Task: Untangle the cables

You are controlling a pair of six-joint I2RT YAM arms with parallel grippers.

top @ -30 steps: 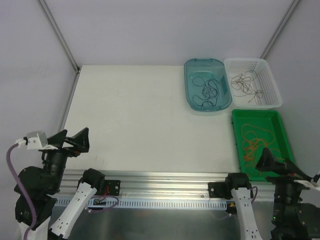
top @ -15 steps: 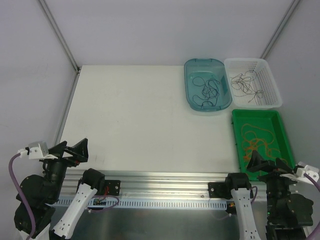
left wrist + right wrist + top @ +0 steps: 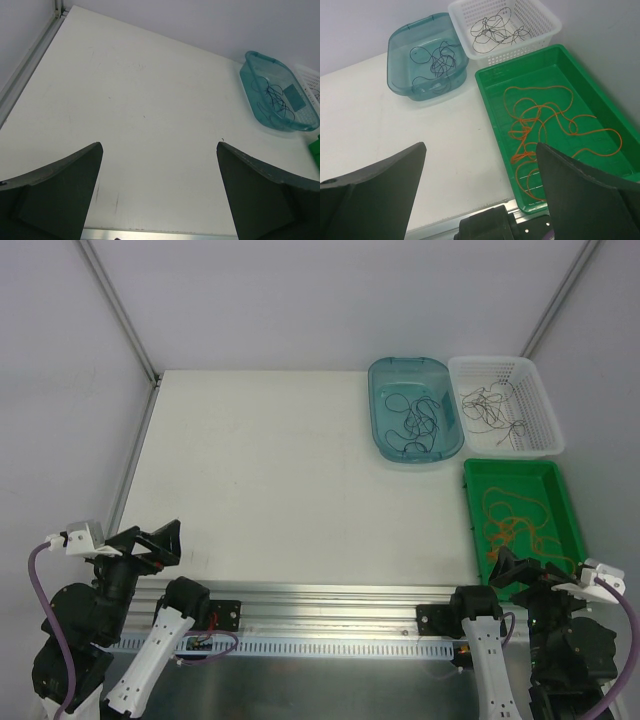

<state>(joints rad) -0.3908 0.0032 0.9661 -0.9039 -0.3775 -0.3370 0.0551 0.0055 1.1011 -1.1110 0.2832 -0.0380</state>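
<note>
The cables lie sorted in three containers at the back right. Orange cables (image 3: pixel 515 520) (image 3: pixel 545 125) curl in the green tray (image 3: pixel 560 490) (image 3: pixel 490 85). Thin dark cables (image 3: pixel 415 425) (image 3: pixel 437 57) (image 3: pixel 277 97) sit in the teal tub (image 3: pixel 380 380). More dark cables (image 3: pixel 492 408) (image 3: pixel 495 27) are in the white basket (image 3: pixel 540 375). My left gripper (image 3: pixel 145 540) (image 3: pixel 159 145) hangs open over the table's near left corner, nothing between its fingers. My right gripper (image 3: pixel 525 570) (image 3: pixel 480 145) is open and empty at the tray's near end.
The white table (image 3: pixel 290 470) spreads between the arms and the containers. A metal rail (image 3: pixel 320 595) runs along its near edge. A tiny dark fleck (image 3: pixel 222 139) lies on the table. Frame posts (image 3: pixel 120 310) rise at the back corners.
Both arms have shifted a little. The left gripper sank slightly lower; the right gripper sank too, still at the tray's near end. Both stayed open.
</note>
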